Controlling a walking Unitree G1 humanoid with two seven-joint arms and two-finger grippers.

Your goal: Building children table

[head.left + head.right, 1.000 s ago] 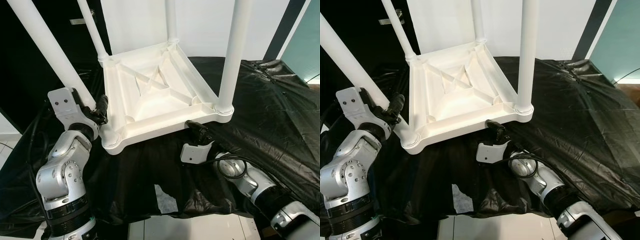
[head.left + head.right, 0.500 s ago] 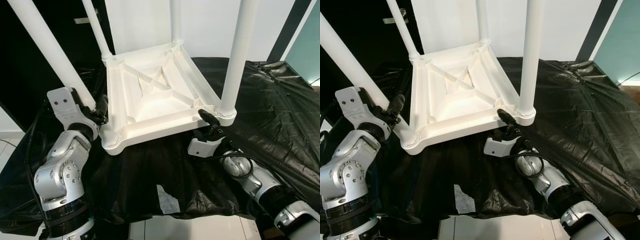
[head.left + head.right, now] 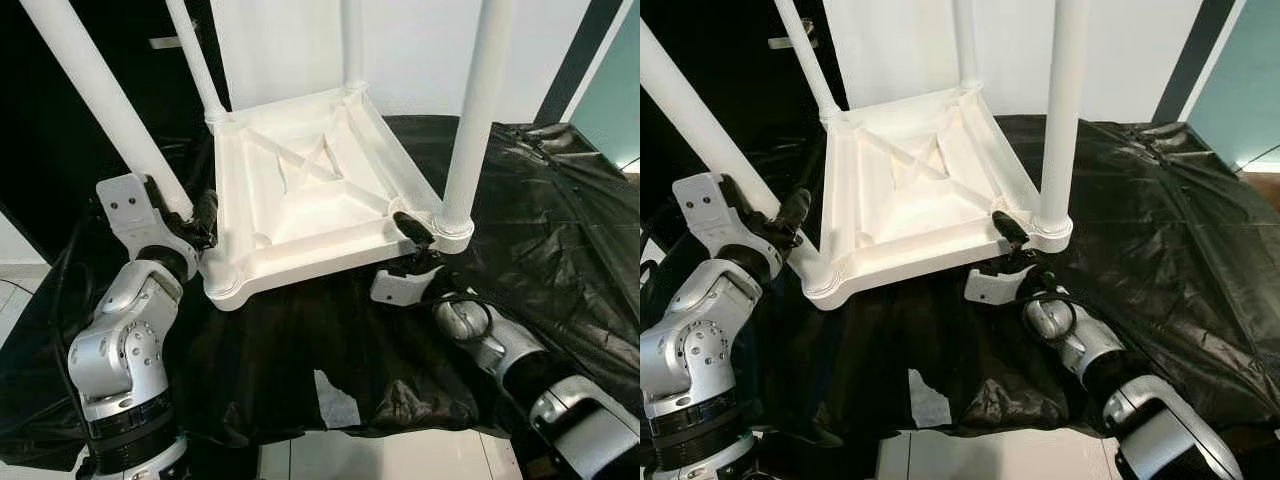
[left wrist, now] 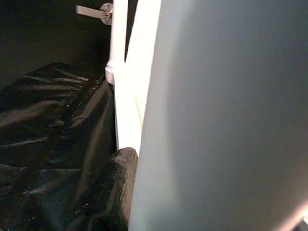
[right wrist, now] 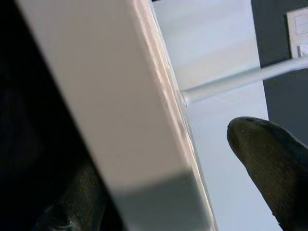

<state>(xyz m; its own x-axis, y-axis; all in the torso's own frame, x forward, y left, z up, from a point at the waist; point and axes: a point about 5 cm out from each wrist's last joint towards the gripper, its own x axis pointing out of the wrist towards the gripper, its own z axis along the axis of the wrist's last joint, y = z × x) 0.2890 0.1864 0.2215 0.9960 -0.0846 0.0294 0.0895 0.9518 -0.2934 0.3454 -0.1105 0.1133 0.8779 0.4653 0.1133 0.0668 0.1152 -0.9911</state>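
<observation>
The white children's table (image 3: 310, 190) lies upside down on a black plastic sheet (image 3: 540, 220), its legs pointing up. My left gripper (image 3: 203, 215) is at the base of the front-left leg (image 3: 150, 160) and looks shut on it. In the left wrist view that leg (image 4: 221, 125) is pressed against one black finger (image 4: 113, 187). My right gripper (image 3: 410, 240) straddles the front rim (image 3: 330, 248) beside the front-right leg (image 3: 470, 120). One finger (image 3: 1008, 226) lies over the rim. The right wrist view shows a gap between the rim (image 5: 120, 120) and the other finger (image 5: 269, 168), so it is open.
The black sheet covers a low surface and hangs crumpled over its front edge (image 3: 400, 400), with white floor (image 3: 380, 455) below. A dark door with a metal handle (image 4: 94, 11) stands behind at the left. A white wall (image 3: 420, 50) is behind the table.
My right gripper has risen from below the front rim and shifted right toward the front-right leg, one finger now over the rim. The left gripper has stayed at its leg.
</observation>
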